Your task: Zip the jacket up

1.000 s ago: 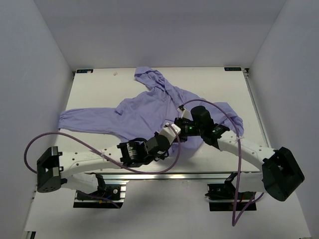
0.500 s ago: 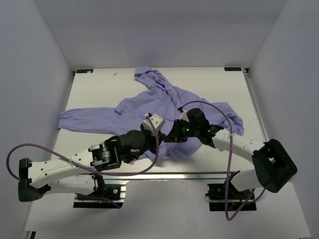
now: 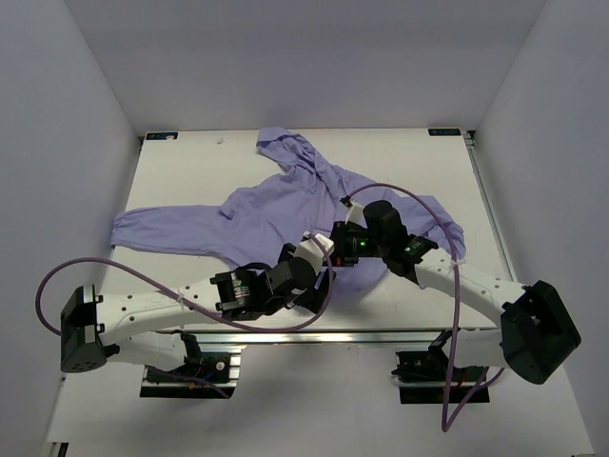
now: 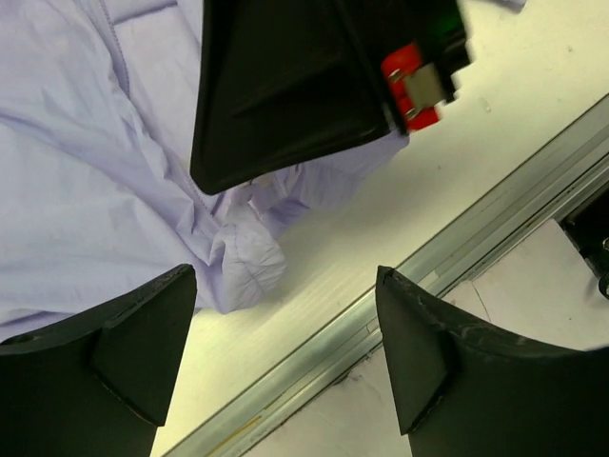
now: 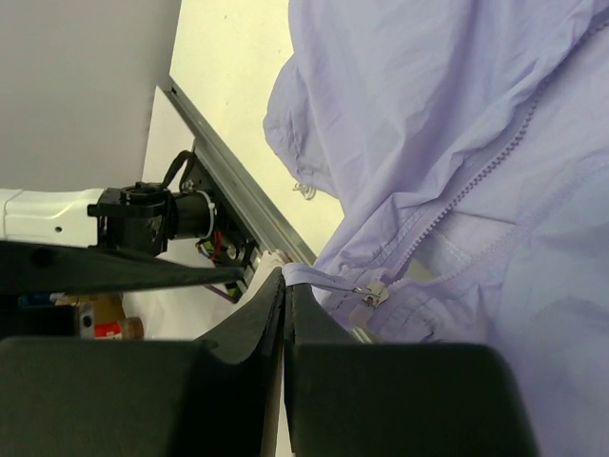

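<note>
Jacket (image 3: 276, 205) lies flat on the white surface (image 3: 190, 171): hood at the far edge, one sleeve stretched out left, hem near the front edge. Zipper slider (image 5: 373, 293) sits low, by the hem. Right fingers (image 5: 252, 328) are clamped on the slider's lavender pull tab. Left fingers (image 4: 128, 343) are spread wide, gripping nothing, over the bunched hem and edge rail (image 4: 409, 276).

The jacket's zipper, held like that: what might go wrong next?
1. The right gripper pinches only the zipper slider's thin pull tab. That small hold could slip out when it pulls.
2. The left gripper is open and holds nothing. The wrinkled hem lies loose, so it may bunch up instead of letting the zipper run.
</note>
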You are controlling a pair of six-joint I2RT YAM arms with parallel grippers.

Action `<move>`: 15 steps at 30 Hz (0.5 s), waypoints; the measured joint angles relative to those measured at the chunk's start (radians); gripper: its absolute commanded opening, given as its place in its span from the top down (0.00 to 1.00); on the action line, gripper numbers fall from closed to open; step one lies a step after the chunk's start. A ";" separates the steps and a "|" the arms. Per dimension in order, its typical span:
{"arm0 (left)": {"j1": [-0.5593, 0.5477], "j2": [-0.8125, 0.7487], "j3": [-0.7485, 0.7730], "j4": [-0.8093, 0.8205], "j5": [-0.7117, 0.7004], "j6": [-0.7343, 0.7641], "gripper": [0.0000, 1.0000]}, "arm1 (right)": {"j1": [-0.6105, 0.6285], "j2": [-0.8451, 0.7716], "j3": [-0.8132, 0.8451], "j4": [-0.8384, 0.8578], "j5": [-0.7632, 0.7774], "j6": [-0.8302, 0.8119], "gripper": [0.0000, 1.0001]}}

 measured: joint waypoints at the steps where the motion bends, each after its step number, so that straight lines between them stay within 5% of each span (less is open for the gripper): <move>1: 0.000 -0.003 -0.008 0.001 0.000 -0.006 0.14 | 0.000 0.000 0.000 0.000 -0.005 0.002 1.00; 8: 0.001 0.003 -0.030 0.023 -0.031 -0.037 0.15 | 0.000 0.000 0.000 -0.011 -0.022 0.021 1.00; 15: 0.063 0.085 -0.040 0.062 -0.026 -0.015 0.26 | 0.000 -0.001 0.000 -0.019 -0.032 0.030 1.00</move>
